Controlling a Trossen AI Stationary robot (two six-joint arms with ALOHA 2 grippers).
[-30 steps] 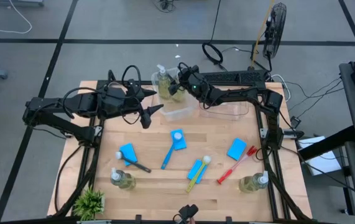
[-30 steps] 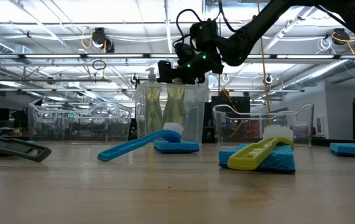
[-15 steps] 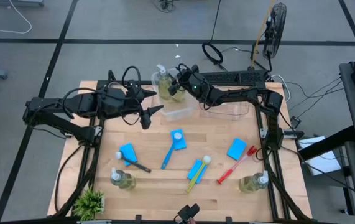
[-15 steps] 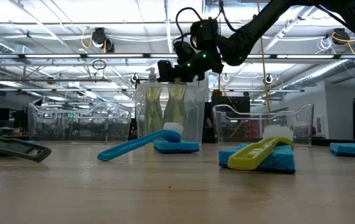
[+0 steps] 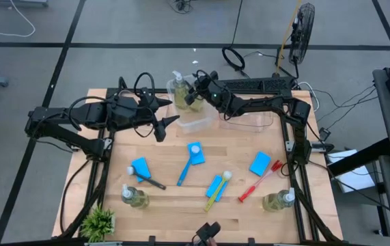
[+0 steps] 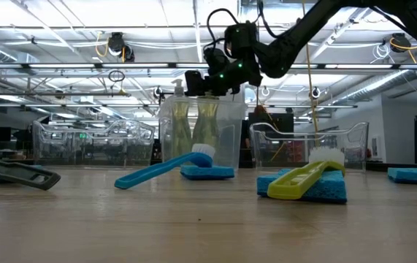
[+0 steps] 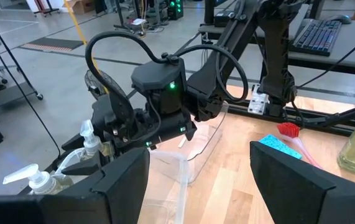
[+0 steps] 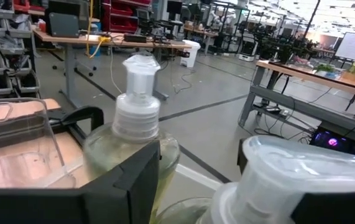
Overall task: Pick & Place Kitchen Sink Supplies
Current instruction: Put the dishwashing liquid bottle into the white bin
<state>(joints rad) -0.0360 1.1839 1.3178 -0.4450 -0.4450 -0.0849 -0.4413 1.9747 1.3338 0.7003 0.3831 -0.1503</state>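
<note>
Pump bottles, two (image 5: 179, 92) (image 5: 195, 100), stood upright in the clear bin (image 5: 201, 125) at the tabletop's (image 5: 174, 212) far edge. Your right hand (image 5: 196, 87) reached across from the right and hung over the bin, its fingers (image 8: 133, 180) straddling the nearer bottle's pump head (image 8: 276, 168); whether they pinched it, you could not tell. Your left hand (image 5: 168, 128) hovered just left of the bin, fingers spread, nothing between them. Two more bottles (image 5: 134, 197) (image 5: 279, 200) stood near the front edge, with blue sponges (image 5: 140, 166) (image 5: 259, 164) and a blue brush (image 5: 184, 171) between.
</note>
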